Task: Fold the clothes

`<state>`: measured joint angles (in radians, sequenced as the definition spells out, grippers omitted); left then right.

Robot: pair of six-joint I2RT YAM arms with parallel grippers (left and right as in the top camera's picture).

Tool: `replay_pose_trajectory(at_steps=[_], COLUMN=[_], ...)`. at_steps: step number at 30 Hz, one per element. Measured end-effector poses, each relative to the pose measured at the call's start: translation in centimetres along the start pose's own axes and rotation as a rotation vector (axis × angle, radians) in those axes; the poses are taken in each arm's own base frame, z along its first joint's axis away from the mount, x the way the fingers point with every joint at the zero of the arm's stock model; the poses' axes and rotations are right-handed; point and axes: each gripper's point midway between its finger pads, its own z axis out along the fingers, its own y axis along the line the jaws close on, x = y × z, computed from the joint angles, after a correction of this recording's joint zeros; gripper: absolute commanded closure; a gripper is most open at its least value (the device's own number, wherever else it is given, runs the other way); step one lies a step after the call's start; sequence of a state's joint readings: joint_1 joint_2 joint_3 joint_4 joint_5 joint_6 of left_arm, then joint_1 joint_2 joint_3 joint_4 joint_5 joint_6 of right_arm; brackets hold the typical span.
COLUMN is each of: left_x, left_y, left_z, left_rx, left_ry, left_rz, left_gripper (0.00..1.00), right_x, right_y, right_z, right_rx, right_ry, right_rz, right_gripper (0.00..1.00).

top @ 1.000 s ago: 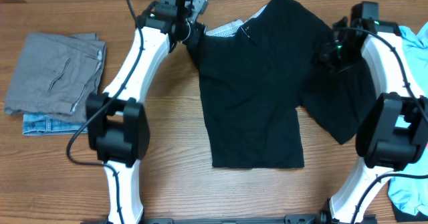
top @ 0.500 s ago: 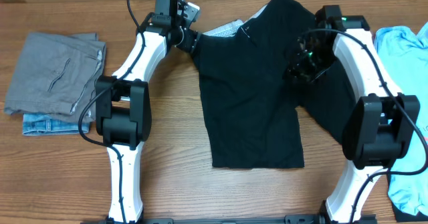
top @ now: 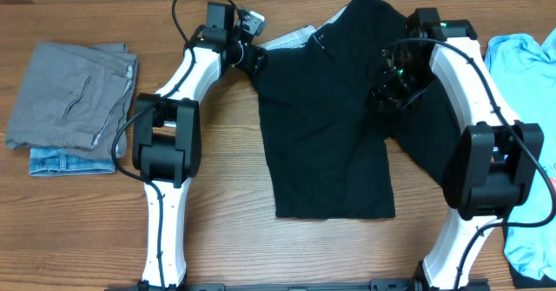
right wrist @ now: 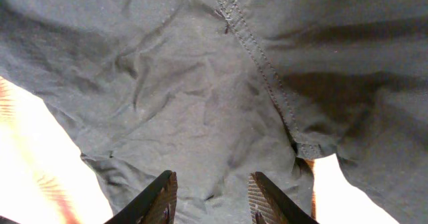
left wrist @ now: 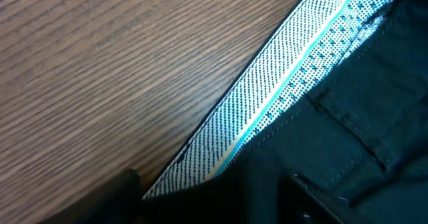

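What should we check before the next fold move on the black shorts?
1. Position: left hand at the waistband corner of the black shorts: ok.
2. Grip: left hand closed on waistband: not ok, fingers look apart.
3. Grip: right hand holding cloth: not ok, fingers apart, nothing pinched.
4. Shorts flat: not ok, leg under right arm splayed, wrinkled.
5. Folded grey piece clear of both arms: ok.

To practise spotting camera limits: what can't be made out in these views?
- Overhead: left gripper, jaws lost against the black garment.
- Left wrist: that gripper, cut off below.
- Right wrist: whether right gripper pinches cloth.
- Overhead: denim piece, mostly under grey garment; blue T-shirt, cut by right edge.
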<state>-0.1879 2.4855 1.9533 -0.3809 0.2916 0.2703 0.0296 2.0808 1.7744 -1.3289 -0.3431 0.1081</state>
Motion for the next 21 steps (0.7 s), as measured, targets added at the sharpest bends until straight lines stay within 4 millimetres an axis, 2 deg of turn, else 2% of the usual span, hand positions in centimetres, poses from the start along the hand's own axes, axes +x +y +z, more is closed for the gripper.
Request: replay_pose_trajectory(at_steps=[3, 7, 9, 15, 18, 21], left_x=[-0.2, -0.2, 0.0, 1.4, 2.4, 3.8], left_y=[0.0, 0.2, 0.3, 1.4, 3.2, 5.7], left_z=[0.0, 0.0, -0.1, -1.7, -3.6, -6.0], left_rx=[-0.001, -0.010, -0.014, -0.040, -0.074, -0.124], left_ry=[-0.009, -0.005, 0.012, 0.116, 0.184, 0.241], left_rz=[0.002, -0.006, -0.018, -0.154, -0.295, -0.466], left_gripper=[0.76, 0.87, 0.96, 0.96, 0.96, 0.96], right_x=[0.0, -0.1, -0.1, 0.5, 0.8, 1.7], right_y=[-0.3, -0.4, -0.5, -0.7, -0.6, -0.5], right_z=[0.0, 0.0, 0.0, 0.0, 0.0, -0.2], right_rx=[0.015, 0.026, 0.030, 0.037, 0.040, 0.046], right_ry=[-0.003, -0.005, -0.006, 0.016, 0.027, 0.054], right_rz=[0.000, 0.000, 0.000, 0.010, 0.029, 0.043], right_gripper=[0.61, 0.67, 0.68, 0.67, 0.67, 0.66])
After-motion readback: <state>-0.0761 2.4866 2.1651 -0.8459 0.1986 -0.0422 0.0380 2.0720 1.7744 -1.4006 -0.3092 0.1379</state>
